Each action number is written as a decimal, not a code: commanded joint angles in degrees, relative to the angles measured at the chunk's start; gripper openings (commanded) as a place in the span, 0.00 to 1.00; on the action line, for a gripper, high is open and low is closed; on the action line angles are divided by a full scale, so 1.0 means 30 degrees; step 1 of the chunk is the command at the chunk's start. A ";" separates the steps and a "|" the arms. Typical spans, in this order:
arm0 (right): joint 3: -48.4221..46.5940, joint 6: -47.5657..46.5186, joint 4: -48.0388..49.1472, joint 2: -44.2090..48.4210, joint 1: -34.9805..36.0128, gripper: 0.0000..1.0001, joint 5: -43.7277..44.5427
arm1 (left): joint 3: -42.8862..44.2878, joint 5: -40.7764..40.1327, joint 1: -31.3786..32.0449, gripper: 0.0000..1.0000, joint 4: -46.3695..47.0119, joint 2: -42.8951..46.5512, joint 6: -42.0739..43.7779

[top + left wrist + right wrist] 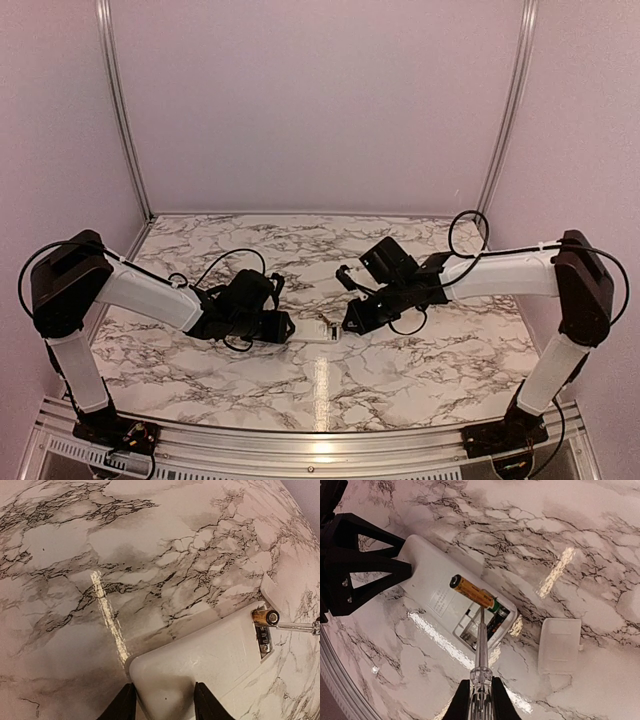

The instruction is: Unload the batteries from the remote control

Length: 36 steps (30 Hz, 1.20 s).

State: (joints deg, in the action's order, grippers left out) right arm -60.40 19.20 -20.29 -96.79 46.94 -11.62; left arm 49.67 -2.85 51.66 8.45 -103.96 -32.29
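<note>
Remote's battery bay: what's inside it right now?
The remote holds a gold battery, tilted partly out with the rod tip at its side, and a dark battery seated flat. Anything beneath the dark one is hidden.

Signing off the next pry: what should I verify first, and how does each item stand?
1. Hold: left end effector clamps remote control: ok.
2. Tool: right end effector grips pry tool: ok.
3. Access: battery cover off, lying beside remote: ok.
4. Contact: tool tip at gold battery: ok.
5. Progress: gold battery fully out: not ok.
6. Remaining: dark battery out: not ok, still seated.
</note>
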 commanded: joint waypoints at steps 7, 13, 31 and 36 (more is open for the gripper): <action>-0.1921 -0.0608 -0.0109 -0.0306 -0.0134 0.00 0.0510 | 0.0304 0.0483 0.0315 0.41 -0.0406 -0.0561 0.0436; -0.2530 -0.0745 -0.0527 -0.0984 -0.0148 0.00 0.0927 | 0.0318 0.0455 0.0303 0.41 -0.0441 -0.0541 0.0463; -0.2457 -0.0082 -0.1132 -0.1159 0.0458 0.00 -0.1315 | 0.0289 0.0362 0.0300 0.40 -0.0379 -0.0546 0.0439; -0.1639 0.0334 -0.1465 -0.0632 0.0995 0.00 -0.0217 | 0.0260 0.0282 0.0321 0.40 -0.0293 -0.0531 0.0352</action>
State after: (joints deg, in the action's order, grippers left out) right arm -66.30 19.09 -24.97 -100.29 47.11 -10.26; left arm 49.78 -3.01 51.75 8.16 -103.96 -31.90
